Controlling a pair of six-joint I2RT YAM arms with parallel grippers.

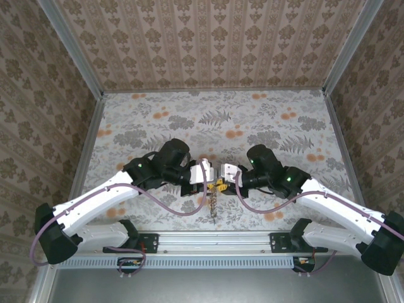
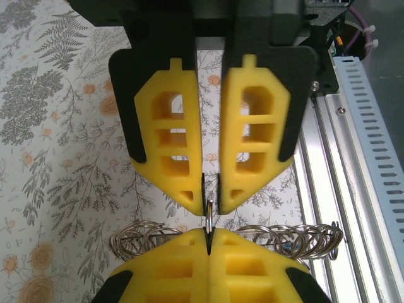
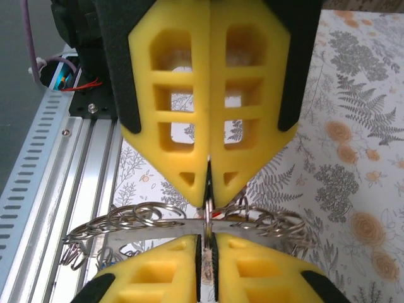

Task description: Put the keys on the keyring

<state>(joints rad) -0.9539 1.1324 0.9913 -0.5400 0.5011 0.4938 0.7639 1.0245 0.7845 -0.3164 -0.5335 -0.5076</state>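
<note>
**Grippers meet tip to tip, the left nipping one loop of the keyring [image 2: 304,238], the right still open around it**

The left gripper [image 2: 208,237] has its yellow fingers pressed flat together, a thin wire loop of the keyring caught at the very tips. The right gripper [image 3: 206,245] faces it nose to nose, part open around the same loop with a small gap between its pads.

Nearest the arm bases, the slotted aluminium rail [image 2: 353,189] runs just beside the work. Over the table's near strip, the rest of the keyring spreads to either side of the pinch as a string of linked silvery rings; in the top view a length of it trails towards the rail. Beyond, the flowered table [image 1: 252,120] runs off to the papered back wall [image 1: 208,38].

I judge the task to be mid-way at best. The ring is secured by the left gripper only, the right not yet closed on it; whether any of the keys already hangs among those fine, tangled loops I cannot tell; the threading itself looks to be left.
</note>
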